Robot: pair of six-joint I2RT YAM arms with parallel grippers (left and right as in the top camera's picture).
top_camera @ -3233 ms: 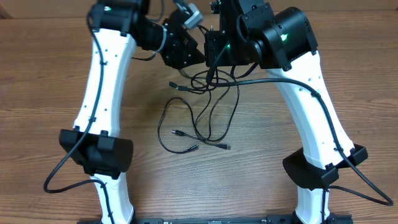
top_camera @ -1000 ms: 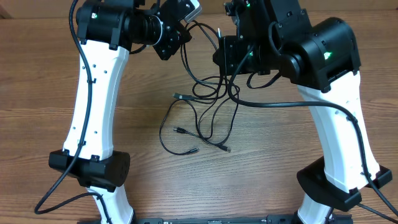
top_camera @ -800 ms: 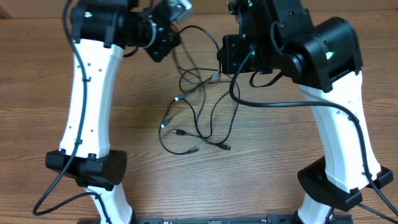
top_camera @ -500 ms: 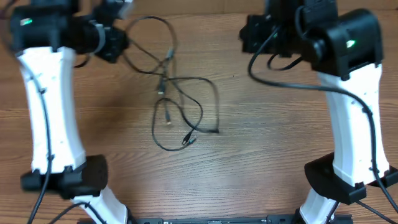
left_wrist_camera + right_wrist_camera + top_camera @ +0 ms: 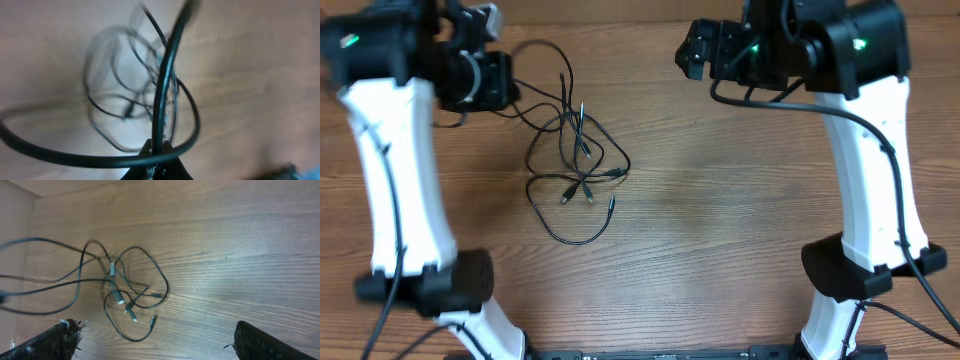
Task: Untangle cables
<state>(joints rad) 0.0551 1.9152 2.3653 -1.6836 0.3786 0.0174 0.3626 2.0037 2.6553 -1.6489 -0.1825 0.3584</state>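
Left claw [image 5: 157,150] is clenched on one thin black cord, which runs straight up from the pinch in the wrist view (that picture is blurred, so the pads themselves are hard to make out). Right claw [image 5: 155,327] is released and grasps nothing, its two dark fingertips [image 5: 55,340] spread wide at the bottom corners of its view. It hangs near the worktop's far edge, right of the middle. Both claws sit on smooth, white-shelled arms [image 5: 395,200] with black joints.

Below them the table [image 5: 740,220] is flat, matte, brown wood grain, its streaks running side to side. The cables [image 5: 578,165] lie in its left half, toward the far left corner. They are slim, round black cords in loose overlapping loops that cross in a knot-like cluster, with strands leading off toward the left claw. Their small plug ends [image 5: 610,207] are short straight stubs at the near side of the heap.
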